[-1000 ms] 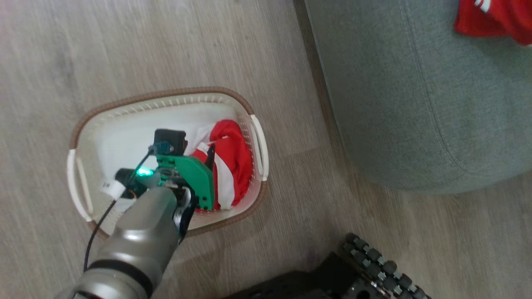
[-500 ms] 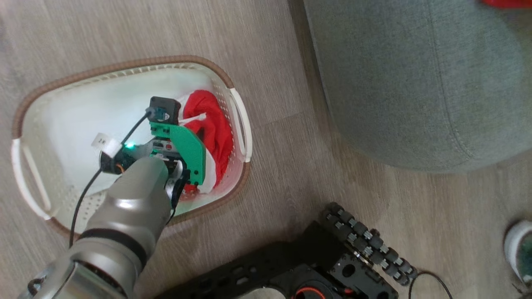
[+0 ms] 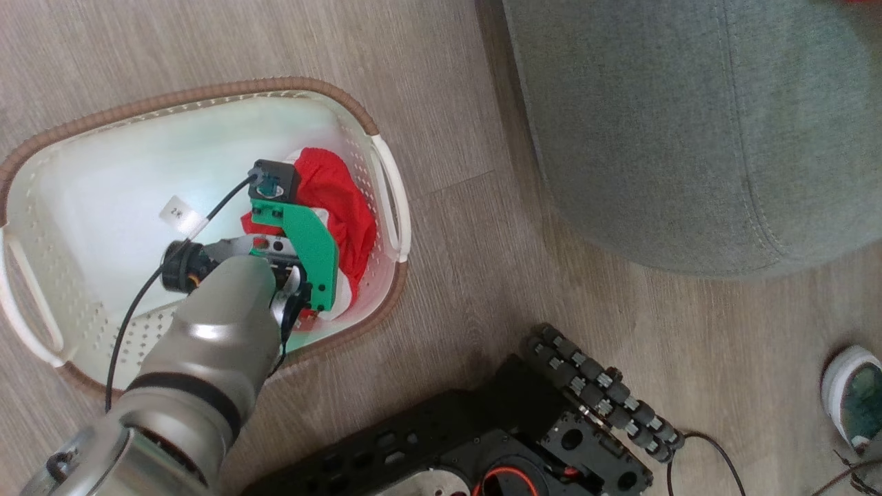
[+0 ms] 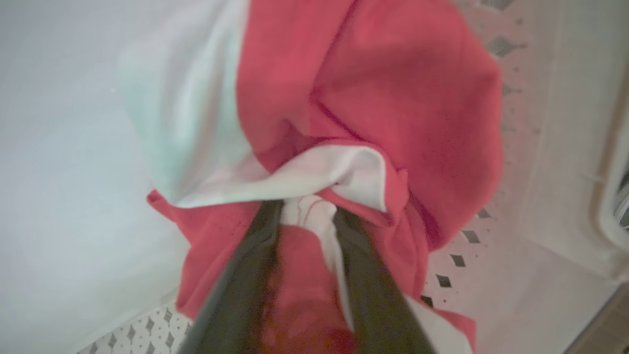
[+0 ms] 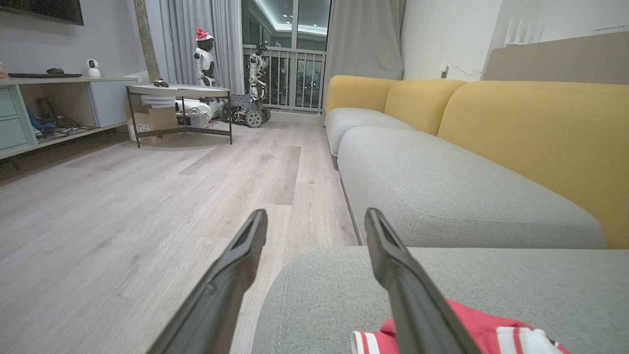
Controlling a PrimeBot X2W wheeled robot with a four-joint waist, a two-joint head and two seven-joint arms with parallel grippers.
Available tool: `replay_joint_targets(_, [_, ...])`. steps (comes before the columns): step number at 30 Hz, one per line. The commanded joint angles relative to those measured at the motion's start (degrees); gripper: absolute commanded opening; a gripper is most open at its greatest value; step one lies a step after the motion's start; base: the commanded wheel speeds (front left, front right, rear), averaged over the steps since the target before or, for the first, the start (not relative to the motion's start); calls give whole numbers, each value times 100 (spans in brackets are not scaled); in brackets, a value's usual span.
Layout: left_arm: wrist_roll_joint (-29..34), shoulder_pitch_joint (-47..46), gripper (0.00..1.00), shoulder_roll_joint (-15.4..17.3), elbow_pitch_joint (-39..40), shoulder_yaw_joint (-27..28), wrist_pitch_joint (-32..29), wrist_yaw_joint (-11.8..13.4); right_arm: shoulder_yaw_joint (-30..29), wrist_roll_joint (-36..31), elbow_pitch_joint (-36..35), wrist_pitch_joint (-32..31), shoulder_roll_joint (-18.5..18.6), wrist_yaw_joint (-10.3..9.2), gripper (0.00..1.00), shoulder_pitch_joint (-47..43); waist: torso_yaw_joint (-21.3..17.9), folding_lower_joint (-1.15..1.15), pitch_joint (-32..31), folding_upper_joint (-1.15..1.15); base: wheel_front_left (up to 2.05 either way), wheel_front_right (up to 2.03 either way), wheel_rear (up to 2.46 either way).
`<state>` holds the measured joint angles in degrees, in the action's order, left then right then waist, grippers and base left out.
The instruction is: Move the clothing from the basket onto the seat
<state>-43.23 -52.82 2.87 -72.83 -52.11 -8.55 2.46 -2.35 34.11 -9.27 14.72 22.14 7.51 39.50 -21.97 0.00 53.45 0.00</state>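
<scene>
The left claw point(image 4: 307, 211) has dropped lower into the basket point(image 3: 207, 93) over the past second and now sits in the clothing point(image 3: 341, 200). The garment, which a second ago lay spread with its white stripes showing, is bunched into a tighter red heap against the basket's right-hand wall. The head camera has swung as well, so the basket's shift toward the left of that view is no move of the basket itself.

In the left wrist view the two dark fingers point(image 4: 245, 275) stand on either side of a raised fold of red and white cloth, closer together than those of the other claw. Whether they already pinch the fold cannot be told.

The right claw point(image 5: 314, 216) hangs wide apart and empty over the seat point(image 3: 689, 124), where another red garment point(image 5: 471, 324) already lies.

By the look of things, the pickup of the last piece in the basket is under way. The grasp has to hold before any lift, and the loose fabric could slip out or trail over the rim on its way to the seat.
</scene>
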Motion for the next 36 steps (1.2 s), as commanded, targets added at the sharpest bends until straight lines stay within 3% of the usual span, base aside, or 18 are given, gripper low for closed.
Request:
replay_joint_targets(1, [-55, 67, 27, 1, 36, -6, 91, -36, -2, 41, -145, 28, 94, -2, 100, -88, 14, 0, -26, 0, 0, 0, 0])
replay_joint_targets(2, [-64, 68, 2, 1, 53, -24, 150, -53, 6, 39, -131, 28, 95, -2, 100, -90, 19, 0, -47, 0, 0, 0, 0])
replay_joint_targets(3, [-74, 75, 0, 1, 61, -45, 191, -79, 14, 36, -119, 28, 97, -2, 100, -92, 23, 0, -68, 0, 0, 0, 0])
replay_joint_targets(10, [-203, 253, 0, 1, 164, -184, 455, -237, 181, -42, -33, 28, 122, -2, 100, -157, 124, 0, -510, 0, 0, 0, 0])
replay_joint_targets(36, [-1035, 1511, 0, 0, 1237, -1081, 2111, -478, 600, -343, 878, 28, 262, -2, 100, -1651, 1141, 0, -3535, 0, 0, 0, 0])
